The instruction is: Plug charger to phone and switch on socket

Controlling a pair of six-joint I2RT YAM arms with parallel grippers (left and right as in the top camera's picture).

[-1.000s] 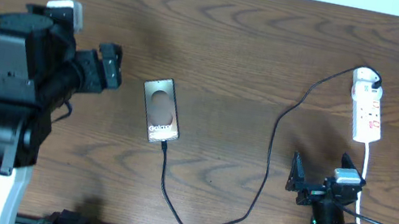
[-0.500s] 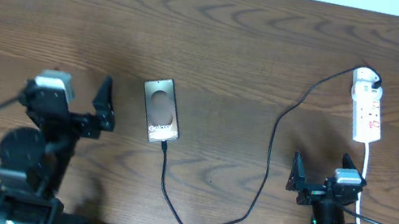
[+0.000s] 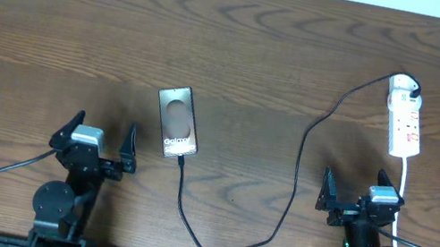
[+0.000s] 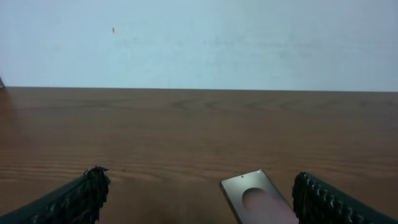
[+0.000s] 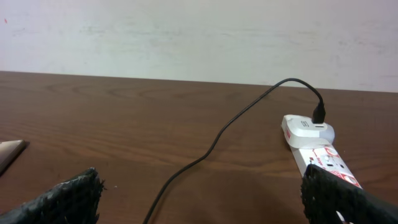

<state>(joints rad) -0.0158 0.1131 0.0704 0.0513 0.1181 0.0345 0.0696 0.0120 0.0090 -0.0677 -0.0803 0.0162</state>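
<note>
The left gripper (image 3: 99, 140) is pulling back to the near edge, fingers spread and empty, like the right gripper (image 3: 356, 193). The thin black charger cable (image 3: 297, 174) is seemingly sitting plugged into the flat bronze rectangular phone (image 3: 178, 122), centre-left. The narrow white power strip (image 3: 404, 120), far right, is probably awaiting switching.

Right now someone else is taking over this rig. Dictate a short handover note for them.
Left gripper: open, empty, by the front edge of the table, just left of the phone.
Right gripper: open, empty, by the front edge, nearer than the socket.
Charger: one end runs to the socket's far end. The connector end meets the phone's near edge and looks plugged in, but full seating can't be confirmed.
Left to do: switch on the socket. Its switch state can't be read from these views.
</note>
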